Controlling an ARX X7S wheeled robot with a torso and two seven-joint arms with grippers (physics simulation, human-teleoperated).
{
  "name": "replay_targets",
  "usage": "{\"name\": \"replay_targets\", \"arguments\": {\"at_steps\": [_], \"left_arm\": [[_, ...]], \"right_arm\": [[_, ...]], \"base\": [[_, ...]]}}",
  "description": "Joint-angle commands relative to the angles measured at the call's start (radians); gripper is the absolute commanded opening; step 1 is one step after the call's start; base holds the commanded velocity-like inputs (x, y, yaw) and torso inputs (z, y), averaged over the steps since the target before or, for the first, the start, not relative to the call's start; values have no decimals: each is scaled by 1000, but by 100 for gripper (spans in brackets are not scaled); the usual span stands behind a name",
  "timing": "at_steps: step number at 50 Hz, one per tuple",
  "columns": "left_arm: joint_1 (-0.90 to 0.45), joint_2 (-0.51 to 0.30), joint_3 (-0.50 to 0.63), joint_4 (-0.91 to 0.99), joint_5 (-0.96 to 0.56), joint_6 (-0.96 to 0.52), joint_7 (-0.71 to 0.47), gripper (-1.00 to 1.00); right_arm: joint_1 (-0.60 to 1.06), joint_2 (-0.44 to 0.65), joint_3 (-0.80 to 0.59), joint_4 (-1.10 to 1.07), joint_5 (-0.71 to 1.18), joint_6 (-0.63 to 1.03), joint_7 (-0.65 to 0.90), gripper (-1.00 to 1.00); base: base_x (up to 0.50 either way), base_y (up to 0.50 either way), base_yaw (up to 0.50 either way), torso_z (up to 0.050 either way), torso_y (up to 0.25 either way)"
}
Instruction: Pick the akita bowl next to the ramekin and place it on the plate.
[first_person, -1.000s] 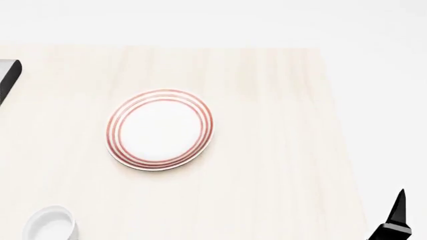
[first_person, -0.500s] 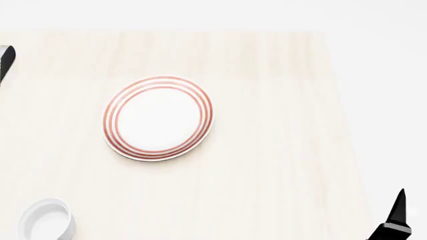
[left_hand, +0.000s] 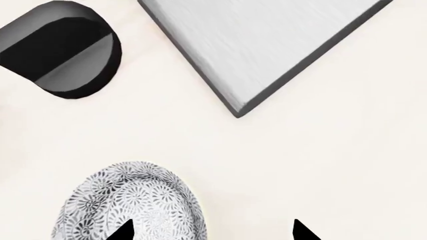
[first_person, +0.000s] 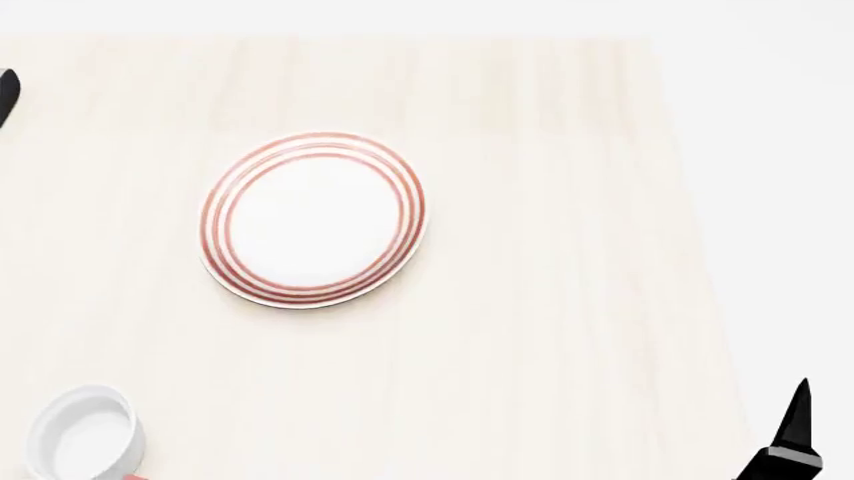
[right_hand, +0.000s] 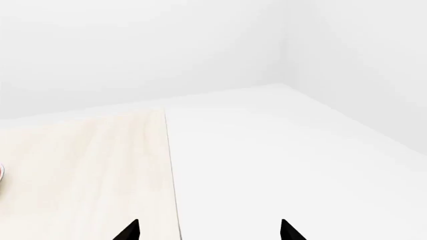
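One grey-and-white lacy patterned bowl shows in the left wrist view, under the left gripper, whose tips stand apart, one over the bowl. One red-ringed white plate and one plain white ramekin sit well apart on the pale wooden table; both have slid up the head view. A grey-edged board and dark round object lie beyond the bowl. The right gripper hangs parted.
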Motion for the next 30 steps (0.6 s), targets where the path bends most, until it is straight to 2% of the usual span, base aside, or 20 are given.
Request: {"name": "replay_targets", "arguments": {"at_steps": [1,5,12,30], "left_arm": [[7,27,-28,15,-4,17,40,100],[14,28,-33,25,-9,13,35,100],[6,27,-38,13,-10,12,28,100],[2,23,-32,8,-9,13,37,100]], "right_arm": [[2,-21,22,18,-20,-16,-20,100],[-1,-16,24,0,-12,-1,-10,100],[0,-16,23,4,-12,-5,-11,100],[-4,-12,24,-3,-6,-2,-6,100]], "base": [[0,0,0,0,0],[0,0,0,0,0],[0,0,0,0,-160],[0,0,0,0,0]]}}
